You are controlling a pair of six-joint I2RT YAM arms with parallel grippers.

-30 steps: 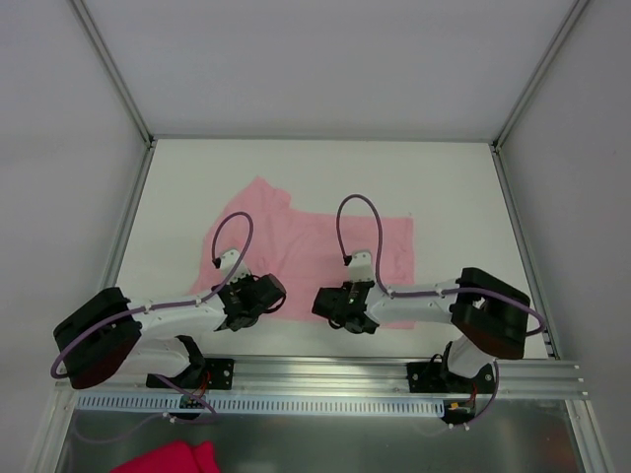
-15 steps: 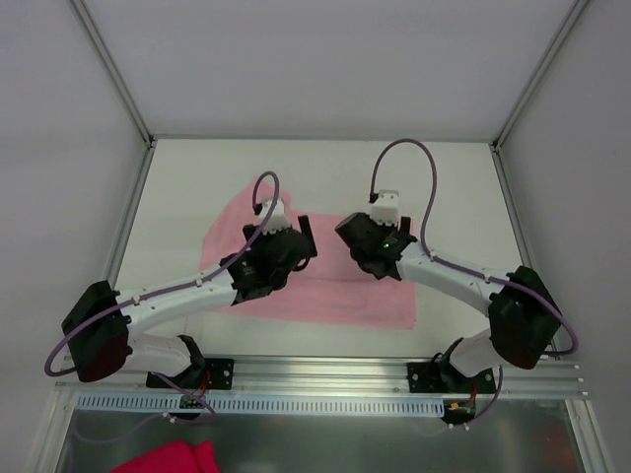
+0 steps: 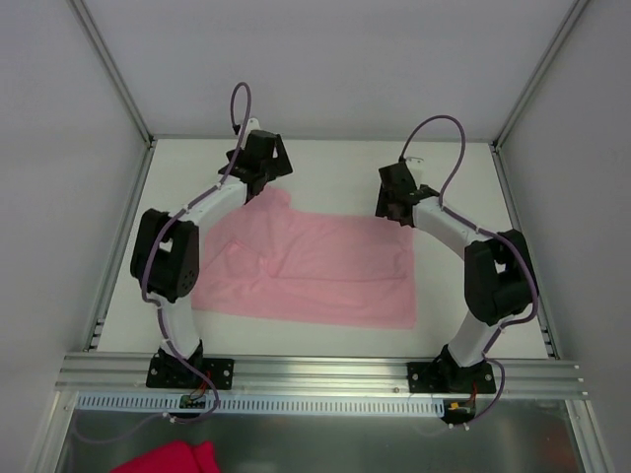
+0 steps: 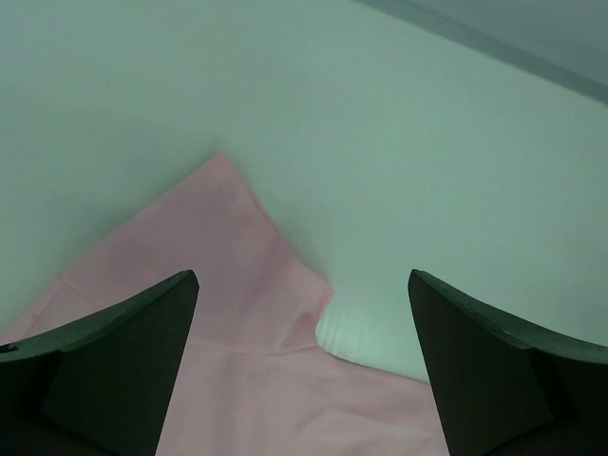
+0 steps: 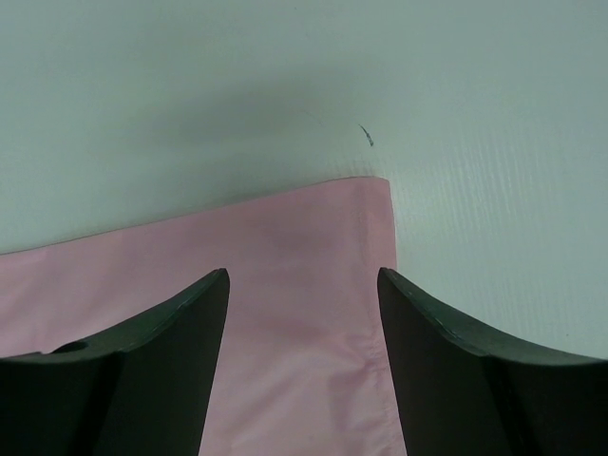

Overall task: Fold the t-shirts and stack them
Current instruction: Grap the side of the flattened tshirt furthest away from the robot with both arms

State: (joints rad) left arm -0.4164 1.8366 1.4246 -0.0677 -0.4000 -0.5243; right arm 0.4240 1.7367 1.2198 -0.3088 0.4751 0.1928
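Note:
The pale pink t-shirt (image 3: 315,271) lies spread flat on the white table, one sleeve corner (image 4: 223,176) pointing to the far left. My left gripper (image 3: 259,169) hovers over that far-left sleeve corner. Its jaws stand wide open around pink cloth (image 4: 256,380), gripping nothing. Over the shirt's far-right corner (image 5: 375,190) my right gripper (image 3: 396,202) is open too, with the hemmed edge (image 5: 380,351) between its fingers (image 5: 171,351). In the wrist views the left gripper (image 4: 302,277) and right gripper (image 5: 303,273) are both apart from the fabric.
A deep magenta cloth (image 3: 170,459) lies below the aluminium rail (image 3: 315,372) at the near edge. Metal frame posts (image 3: 116,74) and grey walls close in the table on three sides. Bare white table (image 3: 325,163) runs beyond the shirt's far edge.
Both arms have swung from the shirt's near edge across it to its far corners. Both grippers, shut a second ago, now stand open. The shirt lies as before.

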